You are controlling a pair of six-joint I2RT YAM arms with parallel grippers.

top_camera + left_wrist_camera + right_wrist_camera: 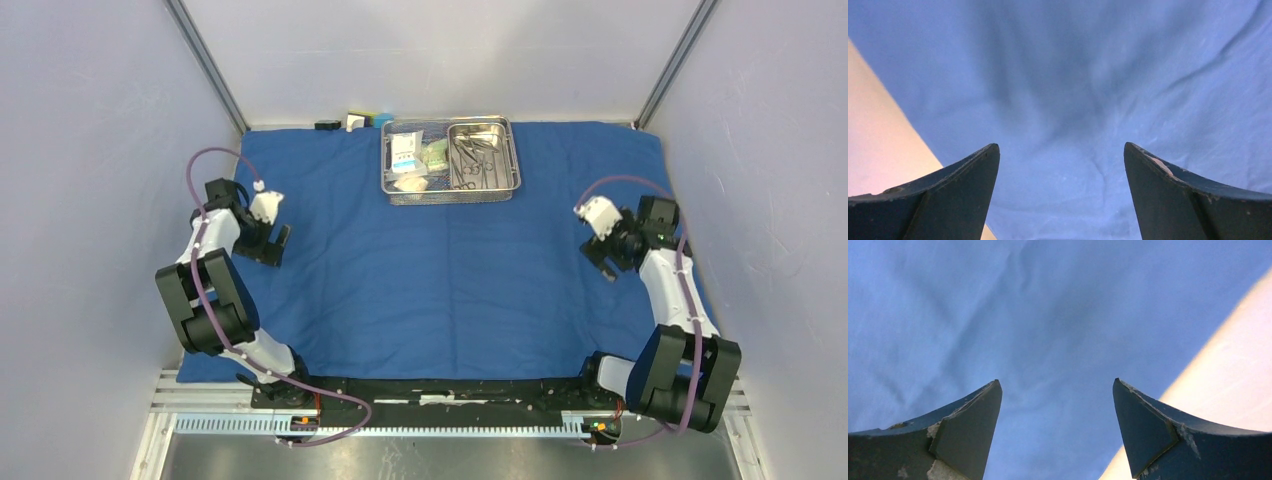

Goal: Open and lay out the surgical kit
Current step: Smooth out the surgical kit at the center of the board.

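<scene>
The blue cloth [440,290] lies opened out flat over most of the table, lightly creased, reaching from the near rail to the far wall. On its far middle part stands the wire basket [452,195]. In the right half of the basket sits the steel pan [492,135], with the slim instruments [468,165] lying in it. In the left half lie the packets [406,151], white and green, close together. Just beyond the far edge of the cloth, left of the basket, is a row of small blocks [355,122]: black, white and blue. The left gripper [268,244] hangs over the left part of the cloth, well apart from the basket. In its wrist view its fingers [948,200] stand wide with nothing between them, only cloth below and a pale bare surface [873,140] at the left. The right gripper [603,258] hangs over the right part of the cloth, likewise far from the basket. Its fingers [953,440] are spread wide and hold nothing, with the cloth's edge just to the right.
</scene>
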